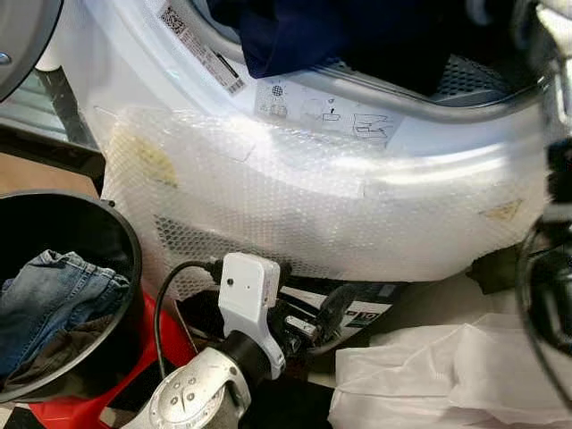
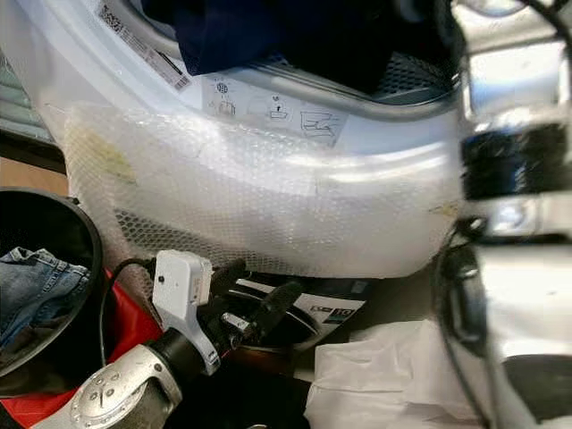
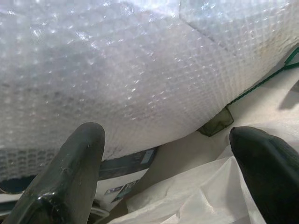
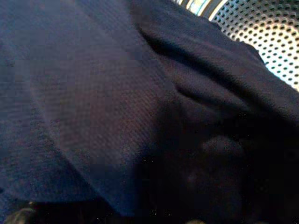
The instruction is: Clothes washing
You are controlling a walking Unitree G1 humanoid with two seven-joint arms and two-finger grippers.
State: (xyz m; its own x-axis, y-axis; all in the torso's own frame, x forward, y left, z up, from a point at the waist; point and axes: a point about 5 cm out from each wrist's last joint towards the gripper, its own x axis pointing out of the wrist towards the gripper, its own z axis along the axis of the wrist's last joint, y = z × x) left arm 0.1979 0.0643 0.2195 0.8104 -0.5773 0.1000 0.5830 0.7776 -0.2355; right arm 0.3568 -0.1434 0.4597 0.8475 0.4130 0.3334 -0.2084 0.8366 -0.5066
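Left end effector point(image 1: 313, 323) hangs spread below the bubble-wrapped washer point(image 1: 322, 201); right end effector's state cannot be told, navy garment point(image 4: 117, 102) covering its view.

A dark blue garment point(image 2: 241, 36) is seen hanging over the washer's door rim point(image 2: 357, 94). The bubble-wrapped front panel point(image 2: 250, 192) is below. The left gripper point(image 2: 255, 299) is held low, fingers parted, beside a black basket point(image 2: 63, 268) holding jeans point(image 2: 31, 286)
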